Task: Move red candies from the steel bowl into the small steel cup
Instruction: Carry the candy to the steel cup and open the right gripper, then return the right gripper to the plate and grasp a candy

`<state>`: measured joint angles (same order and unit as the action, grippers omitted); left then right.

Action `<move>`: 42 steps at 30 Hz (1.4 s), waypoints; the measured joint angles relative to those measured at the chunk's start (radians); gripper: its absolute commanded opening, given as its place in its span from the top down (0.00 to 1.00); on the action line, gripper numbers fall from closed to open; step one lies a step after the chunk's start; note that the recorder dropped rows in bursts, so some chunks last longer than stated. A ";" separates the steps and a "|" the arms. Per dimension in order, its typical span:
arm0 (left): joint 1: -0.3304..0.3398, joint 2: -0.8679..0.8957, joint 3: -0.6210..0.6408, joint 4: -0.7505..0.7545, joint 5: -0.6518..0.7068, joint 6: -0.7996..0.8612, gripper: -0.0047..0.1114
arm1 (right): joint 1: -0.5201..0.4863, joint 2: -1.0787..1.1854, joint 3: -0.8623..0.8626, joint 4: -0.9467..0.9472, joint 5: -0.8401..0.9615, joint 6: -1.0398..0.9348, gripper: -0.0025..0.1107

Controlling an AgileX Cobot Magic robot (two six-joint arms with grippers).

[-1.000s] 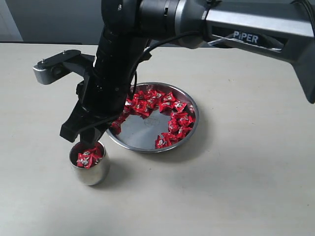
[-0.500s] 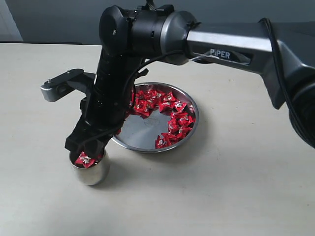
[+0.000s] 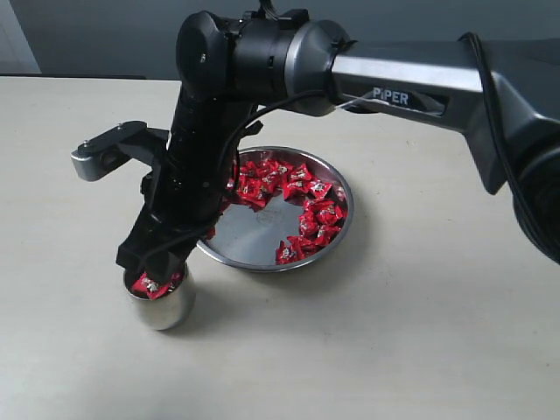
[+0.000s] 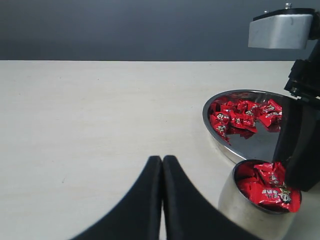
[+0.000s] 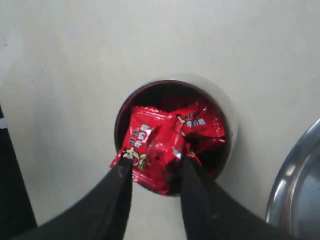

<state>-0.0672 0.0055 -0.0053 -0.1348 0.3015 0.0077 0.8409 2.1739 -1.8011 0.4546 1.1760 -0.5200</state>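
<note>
right gripper (image 5: 156, 169) hangs over the small steel cup (image 3: 162, 308) so a drop lands inside — jaws straddle one of the red candies (image 5: 150, 145), pinched or loose i cannot tell; others lie in the steel bowl (image 3: 254, 238).

We are looking at what is most likely a robot lab or test bench. A large black and grey arm (image 3: 262, 52) is reaching across the scene, carrying white "PiPER" lettering (image 3: 392, 96) on its side, and it is taking up much of the exterior view. It is working over a plain pale table (image 3: 420, 332), which is running back to a flat dark grey wall (image 3: 87, 35). On the table a steel bowl (image 3: 262, 249) and a steel cup (image 3: 166, 311) are standing close together, both holding red candies (image 3: 319, 214). We are reading this as a staged trial layout rather than a kitchen or shop.
</note>
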 measured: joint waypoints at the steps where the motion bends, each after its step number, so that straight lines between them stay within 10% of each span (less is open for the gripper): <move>1: 0.000 0.000 0.000 0.000 0.000 0.000 0.96 | 0.000 0.000 0.000 0.000 0.000 -0.001 0.67; 20: 0.000 0.000 0.000 0.000 0.000 0.000 0.96 | 0.000 -0.062 0.000 -0.610 -0.113 0.292 0.67; 42: 0.000 0.000 0.000 0.000 0.000 0.000 0.96 | -0.168 0.100 0.000 -0.391 -0.425 0.363 0.55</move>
<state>-0.0672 0.0055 -0.0053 -0.1348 0.3015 0.0077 0.6727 2.2735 -1.8011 0.0639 0.7511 -0.1574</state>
